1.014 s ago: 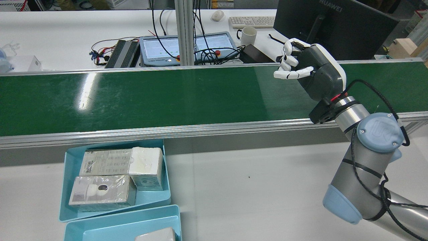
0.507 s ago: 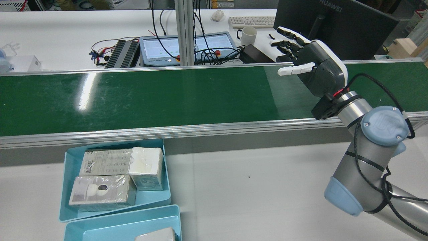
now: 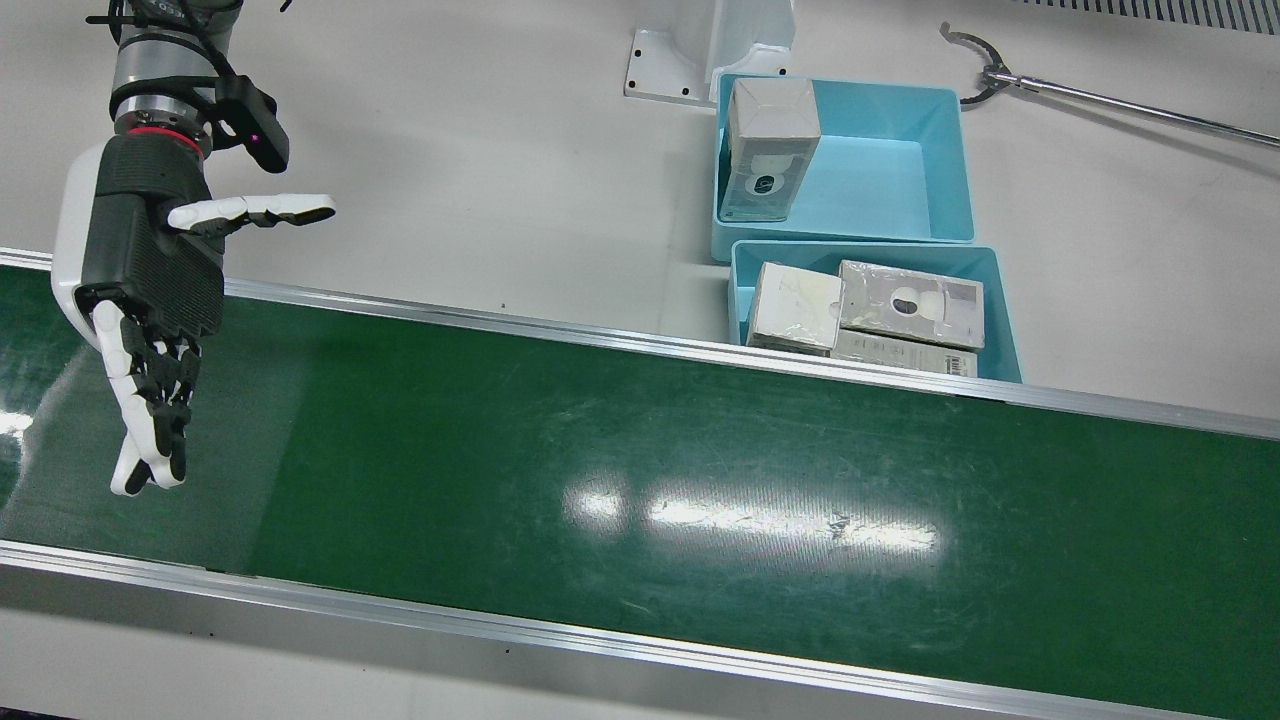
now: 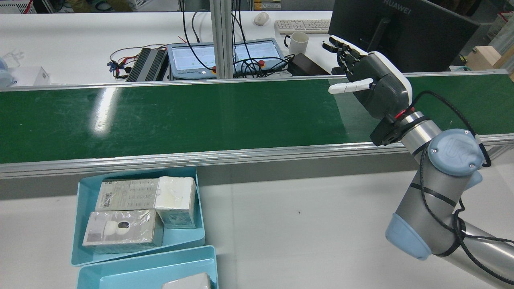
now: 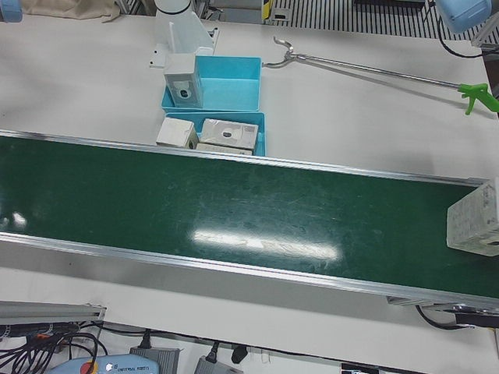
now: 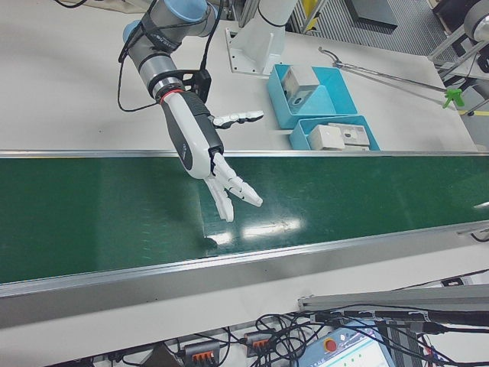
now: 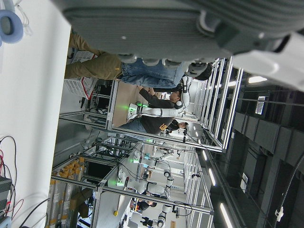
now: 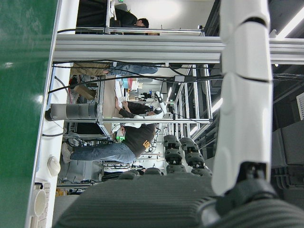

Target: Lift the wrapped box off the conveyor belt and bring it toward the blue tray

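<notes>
1. Right robot hand (image 4: 371, 86): dark grey ribbed palm, white back shell, white-and-black fingers (image 3: 150, 420).
2. Red ring at the wrist.
3. Silver arm (image 4: 431, 192) with pale blue joint caps.
4. Black cable (image 4: 441, 224) wrapped around the arm.

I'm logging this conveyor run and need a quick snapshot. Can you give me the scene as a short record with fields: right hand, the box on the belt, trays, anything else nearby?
right hand: right hand open, fingers spread, holding nothing, poised over the conveyor belt
left hand: only part of its body shows in its own camera; open, holding nothing
wrapped box: wrapped box on the belt at the left-front view's right edge, apart from the right hand
blue tray: blue tray beside the belt, holding wrapped boxes
second tray: second tray holds one box
other: reach tool lying on the table
</notes>
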`<state>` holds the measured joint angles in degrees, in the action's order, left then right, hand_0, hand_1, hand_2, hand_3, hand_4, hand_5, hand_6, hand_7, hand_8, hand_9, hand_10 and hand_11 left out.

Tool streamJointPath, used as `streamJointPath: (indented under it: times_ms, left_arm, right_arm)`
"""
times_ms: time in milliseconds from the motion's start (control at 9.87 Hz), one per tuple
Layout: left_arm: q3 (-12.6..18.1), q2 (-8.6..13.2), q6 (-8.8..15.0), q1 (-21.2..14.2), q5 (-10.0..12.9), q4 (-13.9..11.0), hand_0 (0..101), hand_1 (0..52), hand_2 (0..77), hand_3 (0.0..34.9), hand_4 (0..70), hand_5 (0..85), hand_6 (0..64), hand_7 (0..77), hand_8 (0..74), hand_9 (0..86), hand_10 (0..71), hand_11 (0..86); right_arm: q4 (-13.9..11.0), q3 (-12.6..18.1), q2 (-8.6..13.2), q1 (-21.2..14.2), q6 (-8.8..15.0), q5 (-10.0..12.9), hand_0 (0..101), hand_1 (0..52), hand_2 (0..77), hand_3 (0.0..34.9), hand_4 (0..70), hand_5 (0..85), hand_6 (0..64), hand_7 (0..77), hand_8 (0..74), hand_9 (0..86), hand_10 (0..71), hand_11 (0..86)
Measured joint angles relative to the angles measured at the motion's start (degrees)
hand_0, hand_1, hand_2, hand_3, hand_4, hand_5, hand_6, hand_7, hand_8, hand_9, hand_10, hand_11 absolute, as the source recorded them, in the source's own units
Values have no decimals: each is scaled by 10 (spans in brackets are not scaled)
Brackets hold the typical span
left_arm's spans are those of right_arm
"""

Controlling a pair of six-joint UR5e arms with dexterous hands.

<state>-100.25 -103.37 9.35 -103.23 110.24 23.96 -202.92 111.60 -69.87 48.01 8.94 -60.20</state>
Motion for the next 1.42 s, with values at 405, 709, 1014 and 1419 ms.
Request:
streamJointPath:
  times_ms: [405, 709, 1014, 1419]
  left_arm:
    - [0, 0, 0, 0, 0, 0, 0, 0, 11, 0, 0, 11, 5, 5, 5, 0, 5, 5]
    - [0, 0, 0, 0, 0, 0, 0, 0, 5, 0, 0, 11, 5, 5, 5, 5, 5, 0]
    - [0, 0, 0, 0, 0, 0, 0, 0, 11, 0, 5, 11, 0, 5, 5, 0, 0, 5]
    - [0, 0, 0, 0, 0, 0, 0, 0, 11, 0, 5, 11, 5, 5, 5, 0, 5, 5]
  right_arm:
    - [1, -7, 4, -4, 0, 0, 482, 136, 65, 0, 87, 76, 49, 125, 5, 11, 0, 16]
    - [17, -13, 4, -3, -3, 1, 476, 125, 65, 0, 93, 60, 49, 131, 16, 33, 0, 11]
    - [45, -18, 3, 1, -6, -6, 476, 125, 71, 0, 109, 87, 60, 153, 27, 27, 0, 11]
    - [50, -32, 10, -4, -5, -9, 476, 136, 82, 0, 109, 93, 55, 158, 27, 27, 0, 11]
